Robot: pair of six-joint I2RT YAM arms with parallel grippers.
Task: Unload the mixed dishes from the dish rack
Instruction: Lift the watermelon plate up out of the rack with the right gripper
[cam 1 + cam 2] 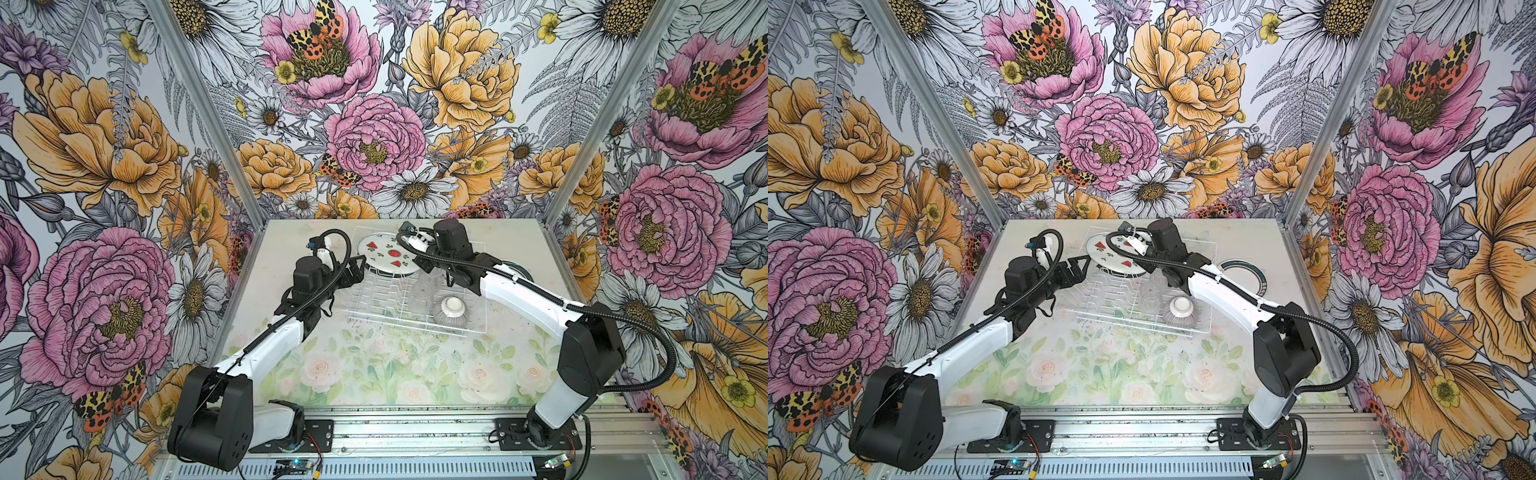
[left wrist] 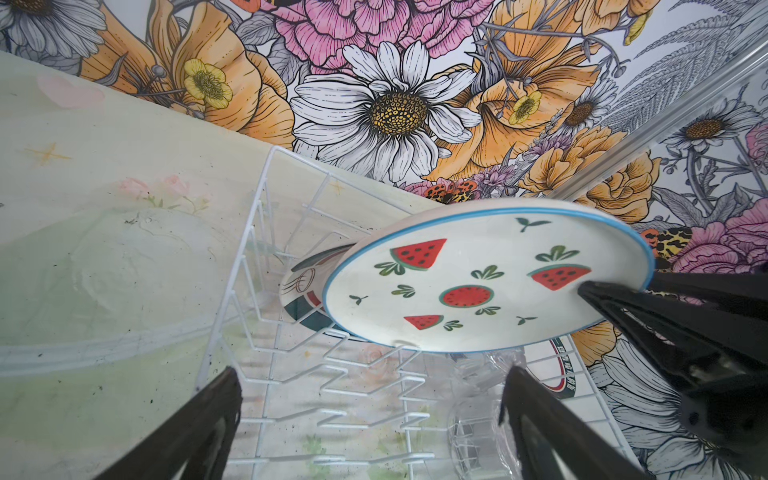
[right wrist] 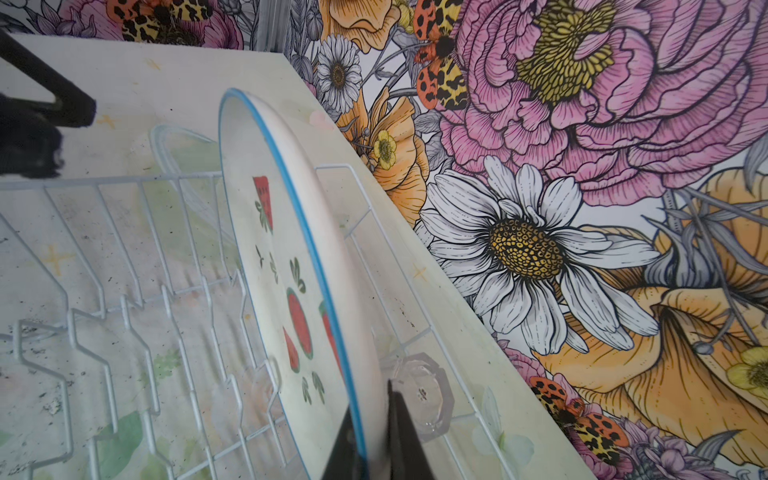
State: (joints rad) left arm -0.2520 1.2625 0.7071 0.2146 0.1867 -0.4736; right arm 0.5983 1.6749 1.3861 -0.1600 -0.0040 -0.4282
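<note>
**Right gripper pinching the watermelon plate at the far end of the rack**

The watermelon-print white plate (image 1: 388, 253) is standing tilted on edge at the far end of the dish rack (image 1: 374, 309), just above the centre of both top views. Its printed face is leaning toward the camera. The right gripper (image 3: 374, 440) is pinching its blue-lined rim, one finger on each face and the jaws nearly together. The plate's lower edge is sitting at the upright slot wires. Whether it is resting on them I cannot tell.

The left gripper (image 2: 372, 374) is hovering just beside the plate at the rack's left edge, its jaws spread wide and holding nothing.

Right of the slots, a clear glass tumbler (image 1: 426, 284) is standing inside the rack beneath the right arm. A ribbed greyish bowl (image 1: 451, 313) is lying upside down, white foot up, in the rack's lower right corner.

Outside the rack, just to its right, the teal-and-red-rimmed white plate (image 1: 1246, 272) is lying flat on the rose-printed table (image 1: 374, 374), with the right arm partly hiding it.
</note>
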